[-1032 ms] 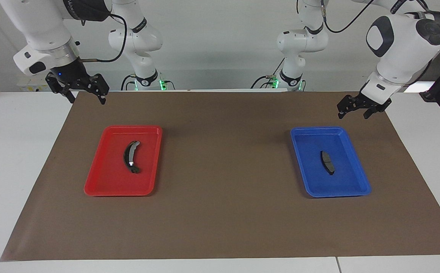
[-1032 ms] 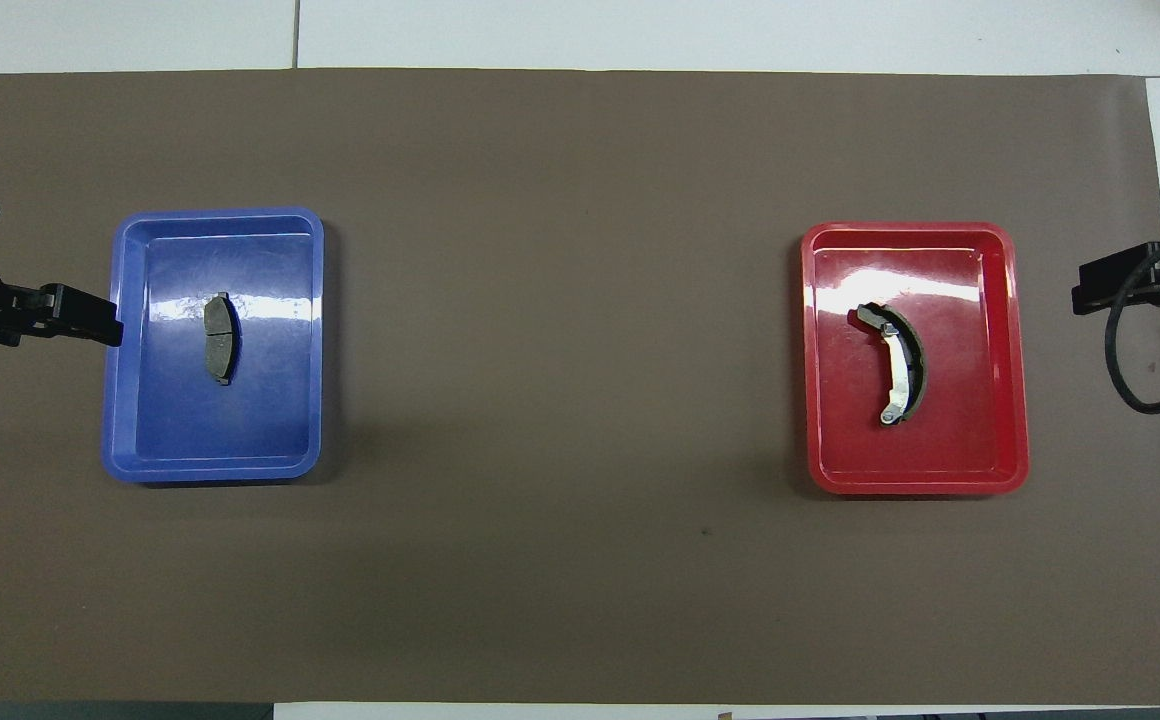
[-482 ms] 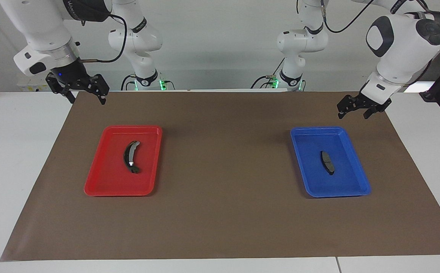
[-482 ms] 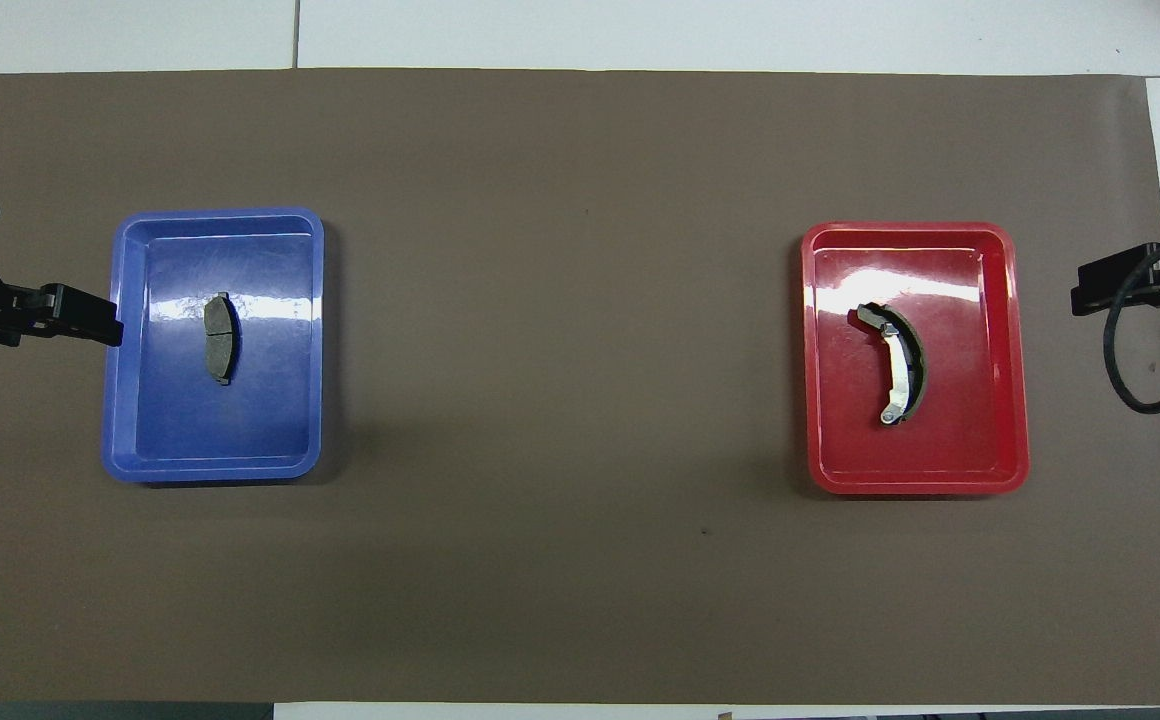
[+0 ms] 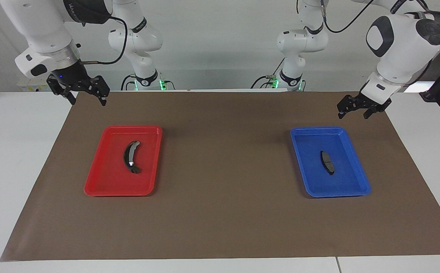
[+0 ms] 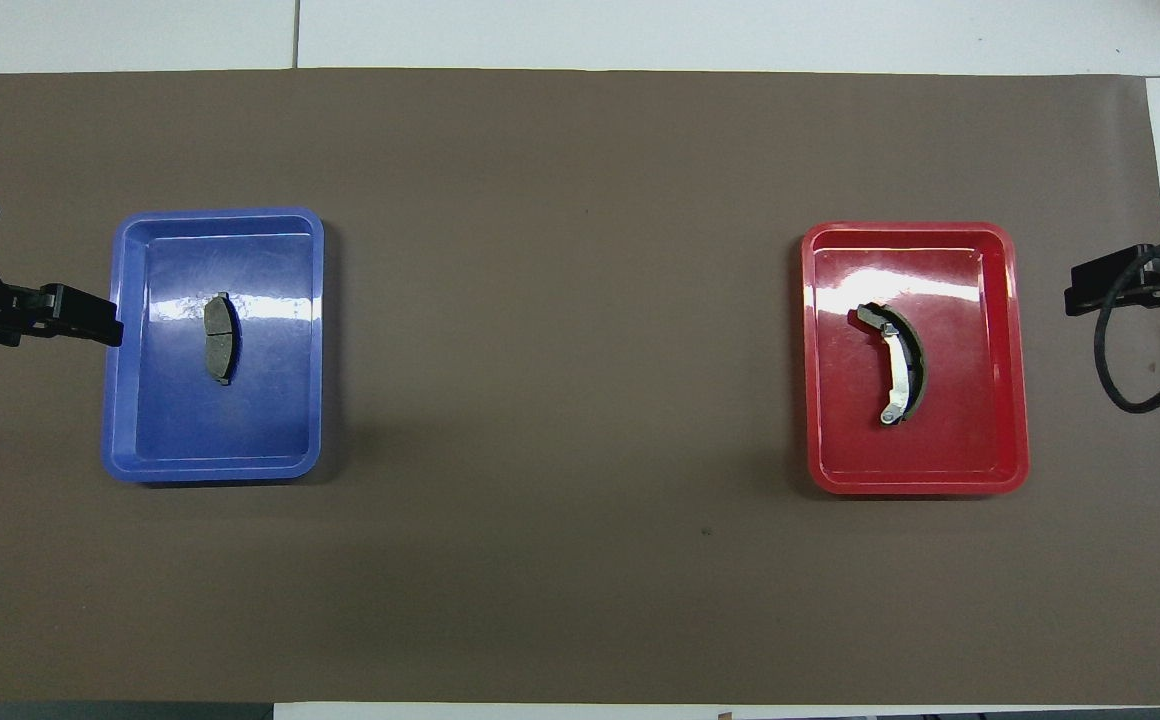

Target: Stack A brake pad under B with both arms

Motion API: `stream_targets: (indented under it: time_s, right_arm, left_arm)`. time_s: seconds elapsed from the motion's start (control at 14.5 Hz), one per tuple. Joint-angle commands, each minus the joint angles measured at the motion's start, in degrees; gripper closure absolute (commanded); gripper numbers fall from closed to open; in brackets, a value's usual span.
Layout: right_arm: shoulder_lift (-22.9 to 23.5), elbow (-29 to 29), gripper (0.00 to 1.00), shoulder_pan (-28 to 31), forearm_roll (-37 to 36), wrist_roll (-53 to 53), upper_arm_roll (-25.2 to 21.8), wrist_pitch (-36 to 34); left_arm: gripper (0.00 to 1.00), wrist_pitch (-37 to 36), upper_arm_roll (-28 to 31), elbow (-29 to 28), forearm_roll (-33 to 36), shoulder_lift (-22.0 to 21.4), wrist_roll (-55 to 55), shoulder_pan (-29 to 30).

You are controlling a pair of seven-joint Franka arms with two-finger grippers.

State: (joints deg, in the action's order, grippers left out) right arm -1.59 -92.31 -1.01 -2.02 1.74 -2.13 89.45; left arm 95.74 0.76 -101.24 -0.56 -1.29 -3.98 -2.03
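Left gripper (image 5: 352, 110) apart from A brake pad (image 5: 327, 162)

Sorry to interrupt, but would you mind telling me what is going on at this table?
Nothing is being handled yet. The short A brake pad lies in the blue tray and the curved B in the red tray. Both arms hang in the air with open tools: the left tool over the mat beside the blue tray, the right tool over the mat's edge.

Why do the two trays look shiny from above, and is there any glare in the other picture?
Overhead view: white glare streaks cross the blue tray and red tray floors, beside each brake piece. Facing view: both trays look evenly lit, casting soft shadows on the brown mat.
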Motion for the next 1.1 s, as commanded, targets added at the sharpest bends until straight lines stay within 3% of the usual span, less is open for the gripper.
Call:
stream_targets:
  time_s: [0.0,0.28,0.62,0.83,1.03]
  right_arm:
    - [-2.5,-10.0,0.0,0.7,0.4,-1.3,0.2,8.8]
    - [-0.9,-18.1,0.0,0.7,0.9,-1.8,0.2,19.2]
    - [0.3,-34.8,0.0,0.7,2.4,-2.2,0.2,41.3]
    - [2.1,-40.4,0.0,0.7,4.0,-3.1,0.2,50.5]
    - [5.6,-41.3,0.0,0.6,5.4,-5.2,0.2,55.1]
  left_arm:
    - [0.01,0.8,-0.2,-1.2,0.9,-1.1,-0.5,0.4]
    - [0.01,0.8,-0.2,-1.2,0.9,-1.1,-0.5,0.4]
    - [0.01,0.8,-0.2,-1.2,0.9,-1.1,-0.5,0.4]
    - [0.01,-0.4,-0.3,-1.2,0.9,-1.3,-0.8,0.4]
    - [0.01,-0.3,-0.3,-1.2,0.9,-1.3,-1.1,-0.3]
